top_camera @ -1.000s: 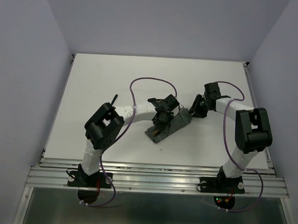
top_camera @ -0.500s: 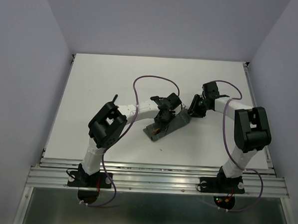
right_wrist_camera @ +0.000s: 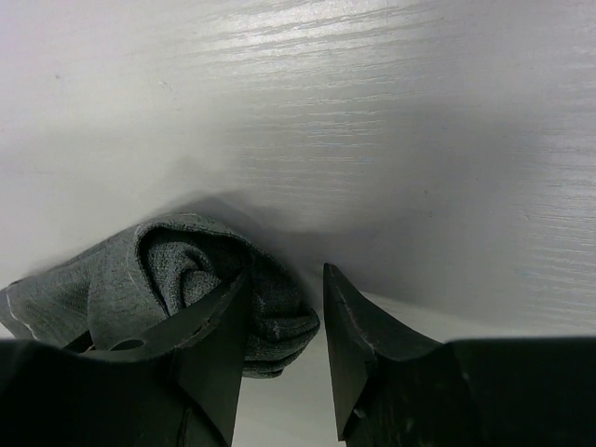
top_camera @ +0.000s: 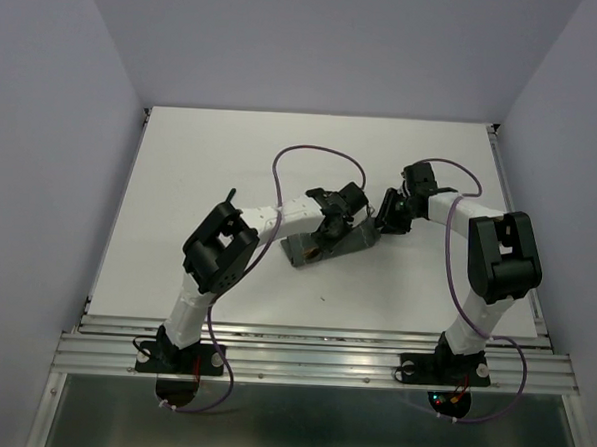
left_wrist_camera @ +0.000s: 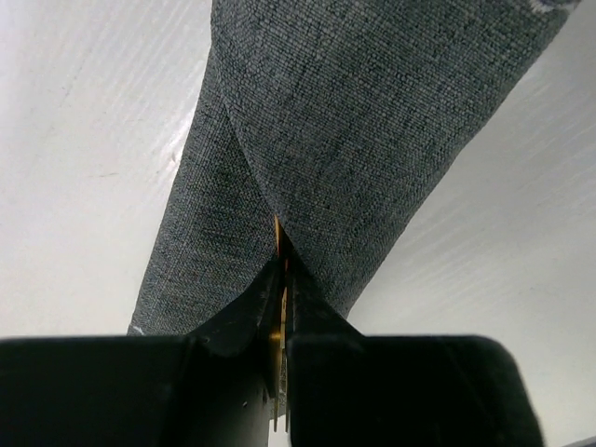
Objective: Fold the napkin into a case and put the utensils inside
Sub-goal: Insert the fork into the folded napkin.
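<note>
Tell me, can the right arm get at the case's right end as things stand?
Likely yes: the right gripper sits at that end of the case, jaws apart, one finger against it, and nothing stands between them.

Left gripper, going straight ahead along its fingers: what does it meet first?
The case. The left gripper is shut with its fingertips at the overlap of the cloth folds, so it would probably push into or against that seam. Depth is hard to judge.
</note>
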`<action>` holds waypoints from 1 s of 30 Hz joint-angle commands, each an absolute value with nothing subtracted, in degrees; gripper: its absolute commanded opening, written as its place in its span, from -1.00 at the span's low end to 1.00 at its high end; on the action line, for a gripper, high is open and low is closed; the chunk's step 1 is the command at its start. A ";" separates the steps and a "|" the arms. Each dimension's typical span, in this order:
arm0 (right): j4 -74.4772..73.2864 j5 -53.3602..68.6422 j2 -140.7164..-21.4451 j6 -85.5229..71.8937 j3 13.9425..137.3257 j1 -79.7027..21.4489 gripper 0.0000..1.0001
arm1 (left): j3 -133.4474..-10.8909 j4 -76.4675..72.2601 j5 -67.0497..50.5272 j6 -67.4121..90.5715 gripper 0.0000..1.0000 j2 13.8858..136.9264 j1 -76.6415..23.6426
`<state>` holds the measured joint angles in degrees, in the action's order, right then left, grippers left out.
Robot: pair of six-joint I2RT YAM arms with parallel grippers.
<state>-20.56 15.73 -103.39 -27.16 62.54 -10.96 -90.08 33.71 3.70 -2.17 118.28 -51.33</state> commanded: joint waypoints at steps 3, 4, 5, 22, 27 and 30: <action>-22.67 16.61 -103.62 -25.84 63.02 -11.78 -0.16 | -94.04 35.07 8.87 -4.04 -0.52 119.88 -51.42; -22.68 16.00 -103.45 -25.84 62.84 -11.78 -0.15 | -94.13 35.16 9.22 -3.96 -0.33 119.88 -51.50; -22.59 15.65 -102.66 -25.93 62.58 -11.78 -0.15 | -93.96 35.16 9.66 -3.78 -0.26 119.88 -51.42; -23.64 -4.83 -76.93 -33.40 49.93 -11.78 0.05 | -87.72 31.29 8.10 -0.35 0.00 108.03 -45.80; -25.40 -0.71 -71.46 -30.51 47.64 -11.78 0.05 | -86.05 28.39 4.84 1.49 -0.01 106.79 -41.67; -25.40 5.61 -67.95 -30.32 45.89 -11.78 0.03 | -86.04 26.72 3.43 2.72 -0.01 108.01 -39.12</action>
<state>-24.29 0.80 -71.50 -31.55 47.20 -11.35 -87.07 29.56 6.22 0.89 109.03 -40.86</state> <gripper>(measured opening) 0.521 0.496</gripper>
